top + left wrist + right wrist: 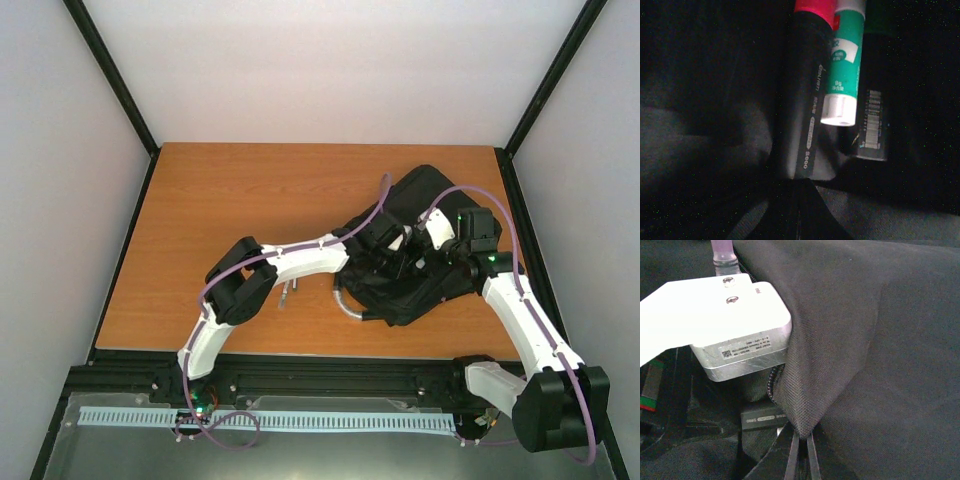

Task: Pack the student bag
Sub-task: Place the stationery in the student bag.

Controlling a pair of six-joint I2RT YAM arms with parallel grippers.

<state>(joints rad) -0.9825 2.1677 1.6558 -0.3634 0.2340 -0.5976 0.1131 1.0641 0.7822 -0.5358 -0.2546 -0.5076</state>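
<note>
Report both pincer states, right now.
Left pincer: shut inside the student bag; whether it grips anything cannot be told.
Right pincer: shut on the student bag's fabric.

Black student bag (420,195), orange-brown table (250,200)

student bag (880,340): matt woven cloth | table (230,200): smooth brown wood | glue stick (842,67): glossy plastic

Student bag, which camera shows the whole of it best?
Top external: the student bag shows nearly whole, lying on the table. The left wrist view shows only its dark inside with a marker; the right wrist only a fold of its fabric and part of its open inside.
</note>
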